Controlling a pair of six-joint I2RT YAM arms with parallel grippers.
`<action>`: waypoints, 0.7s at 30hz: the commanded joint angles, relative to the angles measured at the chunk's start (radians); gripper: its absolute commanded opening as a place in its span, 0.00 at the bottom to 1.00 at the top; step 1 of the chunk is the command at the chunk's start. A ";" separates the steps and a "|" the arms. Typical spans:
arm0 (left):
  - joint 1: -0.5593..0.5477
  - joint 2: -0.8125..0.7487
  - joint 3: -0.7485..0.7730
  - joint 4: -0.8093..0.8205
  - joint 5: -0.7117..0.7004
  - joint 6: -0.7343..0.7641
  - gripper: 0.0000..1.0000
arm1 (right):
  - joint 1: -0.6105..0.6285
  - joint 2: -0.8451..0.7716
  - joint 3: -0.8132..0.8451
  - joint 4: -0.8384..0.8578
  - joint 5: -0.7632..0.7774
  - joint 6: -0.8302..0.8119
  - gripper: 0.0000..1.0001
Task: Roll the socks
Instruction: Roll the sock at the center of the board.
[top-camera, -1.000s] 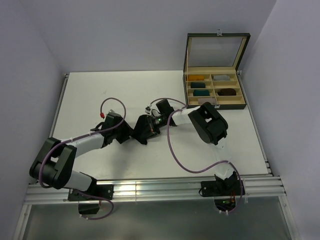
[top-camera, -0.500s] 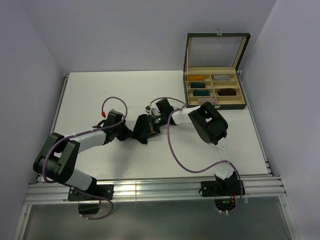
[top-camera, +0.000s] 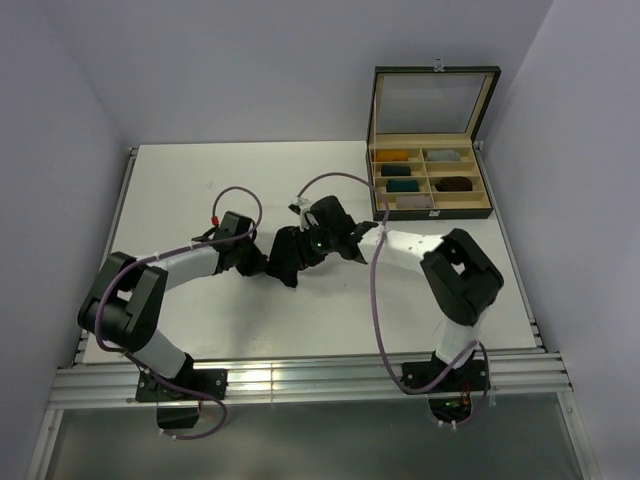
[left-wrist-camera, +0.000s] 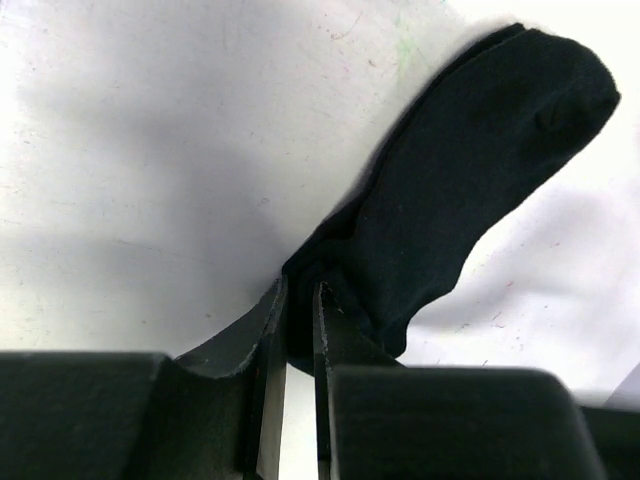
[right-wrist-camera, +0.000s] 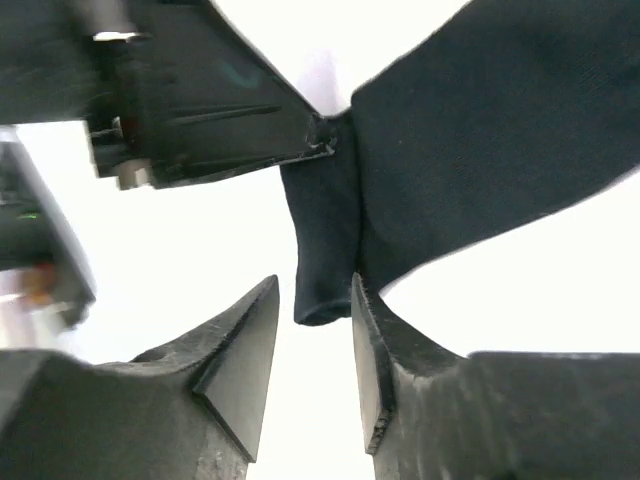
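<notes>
The socks (left-wrist-camera: 460, 190) lie as a dark, flat strip on the white bench (top-camera: 200, 180), well to the left of the open box (top-camera: 435, 213) and closer to the bench's near edge than the box is. The left tool (left-wrist-camera: 298, 296) is clenched on one end of the strip, its fingers nearly shut with fabric pinched between them. The rest of the strip stretches away from it over the bench. The right tool (right-wrist-camera: 314, 286) is released, its fingers spread on either side of a narrow fold at that same end, just beside the left tool's tips.
</notes>
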 joint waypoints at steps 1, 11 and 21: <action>0.000 0.044 0.038 -0.136 -0.007 0.072 0.01 | 0.072 -0.128 -0.075 0.066 0.333 -0.181 0.44; 0.014 0.089 0.121 -0.228 0.025 0.149 0.00 | 0.329 -0.221 -0.189 0.214 0.714 -0.413 0.48; 0.016 0.098 0.139 -0.246 0.039 0.175 0.00 | 0.428 -0.083 -0.098 0.214 0.840 -0.516 0.50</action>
